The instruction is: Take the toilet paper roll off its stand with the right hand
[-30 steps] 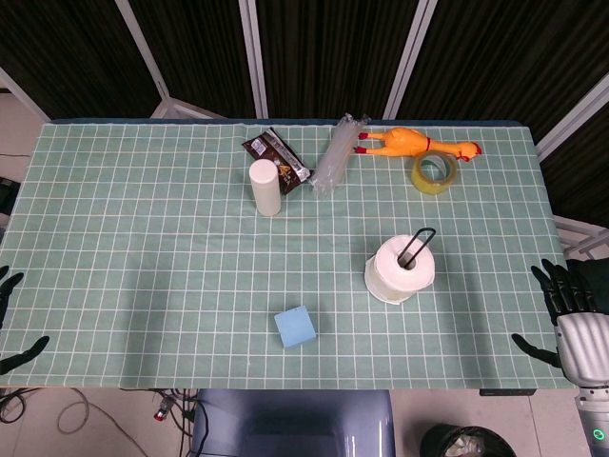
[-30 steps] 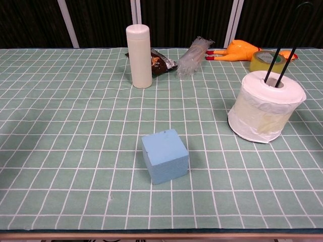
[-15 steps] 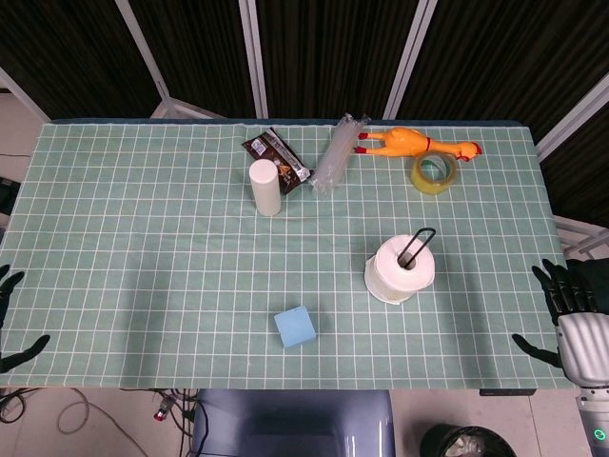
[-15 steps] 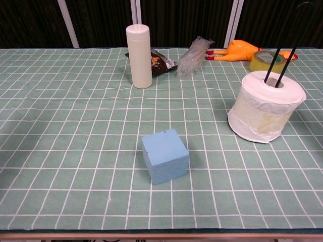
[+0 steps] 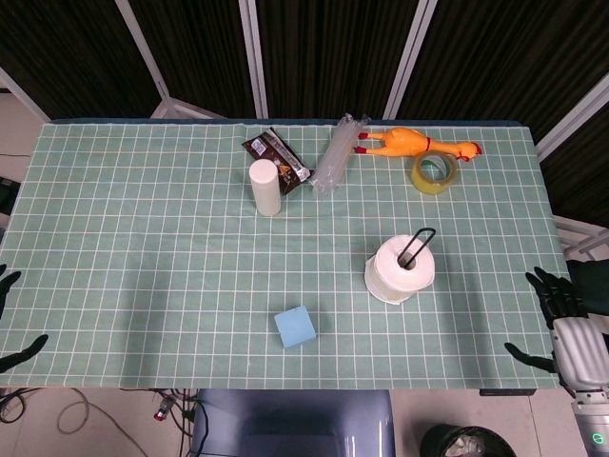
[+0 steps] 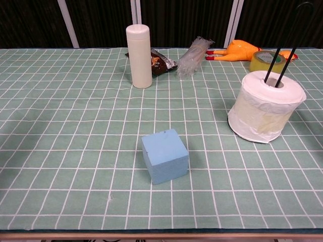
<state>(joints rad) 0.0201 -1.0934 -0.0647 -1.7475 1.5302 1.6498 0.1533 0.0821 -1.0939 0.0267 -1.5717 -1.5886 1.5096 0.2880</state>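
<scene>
A white toilet paper roll (image 5: 401, 270) (image 6: 266, 104) sits on the green checked table, threaded on a black wire loop stand (image 5: 417, 246) (image 6: 288, 34) that rises through its core. My right hand (image 5: 563, 324) is at the table's right front edge, well right of the roll, with fingers spread and nothing in it. My left hand (image 5: 9, 324) shows only partly at the left front edge, fingers apart and holding nothing. Neither hand appears in the chest view.
A blue foam cube (image 5: 295, 327) (image 6: 164, 156) lies near the front edge. At the back stand a white cylinder bottle (image 5: 265, 187) (image 6: 139, 49), a brown snack packet (image 5: 277, 156), a clear plastic bag (image 5: 338, 152), a rubber chicken (image 5: 411, 143) and a tape roll (image 5: 435, 171).
My right hand has shifted slightly down and to the left along the table's right front edge. The roll and the other objects have not moved.
</scene>
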